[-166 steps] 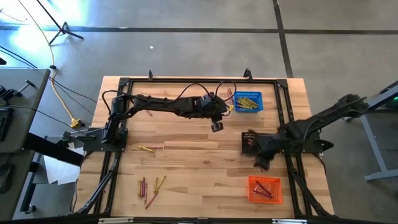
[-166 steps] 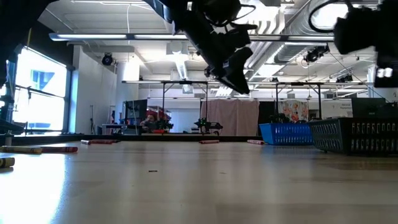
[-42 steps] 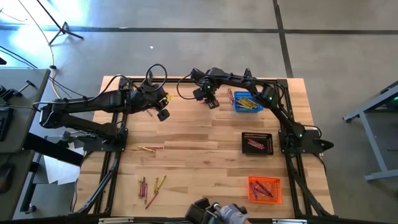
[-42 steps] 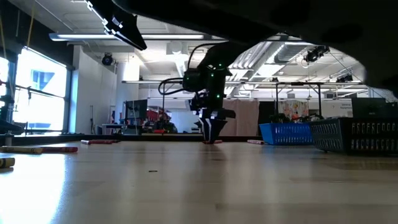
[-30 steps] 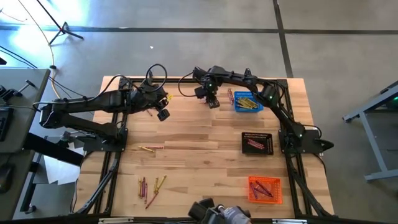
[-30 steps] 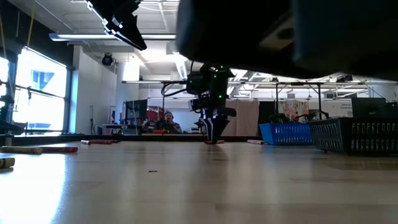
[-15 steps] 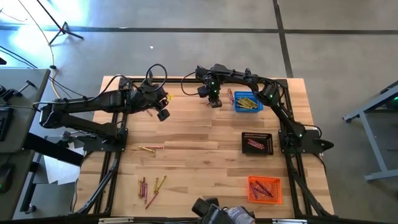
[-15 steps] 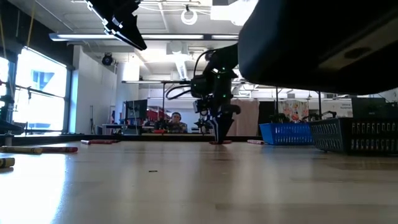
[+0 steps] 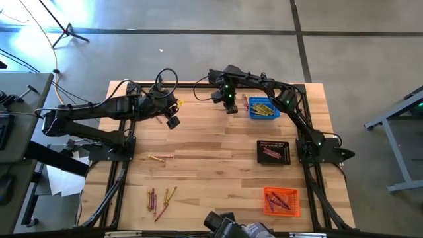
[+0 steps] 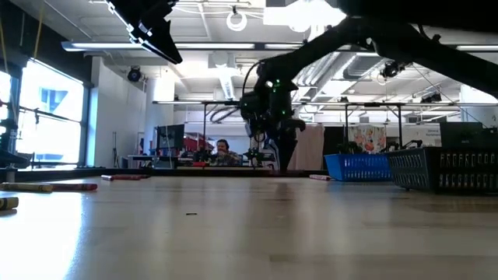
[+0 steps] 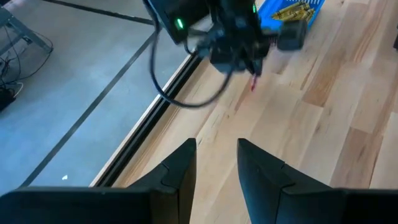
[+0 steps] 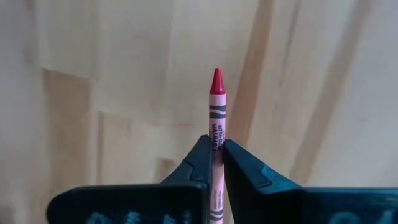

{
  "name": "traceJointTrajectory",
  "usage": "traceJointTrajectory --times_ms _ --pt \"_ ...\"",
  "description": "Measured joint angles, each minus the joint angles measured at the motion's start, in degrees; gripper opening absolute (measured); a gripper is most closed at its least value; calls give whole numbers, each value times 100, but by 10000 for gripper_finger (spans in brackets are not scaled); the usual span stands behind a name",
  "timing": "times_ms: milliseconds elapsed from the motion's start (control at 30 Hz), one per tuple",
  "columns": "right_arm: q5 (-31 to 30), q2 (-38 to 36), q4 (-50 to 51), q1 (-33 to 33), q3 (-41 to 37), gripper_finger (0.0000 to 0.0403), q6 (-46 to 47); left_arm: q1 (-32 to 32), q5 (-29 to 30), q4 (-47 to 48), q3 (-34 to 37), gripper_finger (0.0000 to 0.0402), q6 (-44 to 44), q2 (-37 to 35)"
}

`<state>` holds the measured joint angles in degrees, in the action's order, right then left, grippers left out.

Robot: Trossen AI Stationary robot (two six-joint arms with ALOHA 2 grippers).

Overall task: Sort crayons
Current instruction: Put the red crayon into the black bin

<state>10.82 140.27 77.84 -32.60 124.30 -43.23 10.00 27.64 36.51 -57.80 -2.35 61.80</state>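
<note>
Fingers of the right gripper [image 12: 214,163], wide a second ago, now pinch a red crayon [image 12: 216,118]; left fingers [image 11: 180,168] stay parted.

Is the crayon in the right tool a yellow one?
No. The right wrist view shows the right tool shut on a red crayon, whose red tip points away over the wooden table.

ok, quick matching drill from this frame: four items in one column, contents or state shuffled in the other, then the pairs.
Items:
1. blue basket
2. black basket
3. right gripper
4. left gripper

States:
A. open, holding nothing
B. holds yellow crayons
C. fingers shut on a red crayon
D. holds pinkish-red crayons

Pairs: 1-B, 2-D, 3-C, 4-A
</note>
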Motion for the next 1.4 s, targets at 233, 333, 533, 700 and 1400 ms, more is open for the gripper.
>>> traceJointTrajectory --times_ms 233,333,533,700,1400 --pt "543 -261 1049 0 981 7 584 49 0 112 0 101 -90 0" --pt "705 -861 1258 9 562 7 914 48 16 143 0 101 -191 0" --pt "722 -2377 1117 138 -858 7 1313 50 17 111 0 101 -243 0" --pt "722 -3809 227 533 -2650 7 2097 48 63 -15 0 101 -304 0" --pt "-169 -7326 -2069 3066 -8093 10 6880 48 201 -840 -9 101 -302 132"
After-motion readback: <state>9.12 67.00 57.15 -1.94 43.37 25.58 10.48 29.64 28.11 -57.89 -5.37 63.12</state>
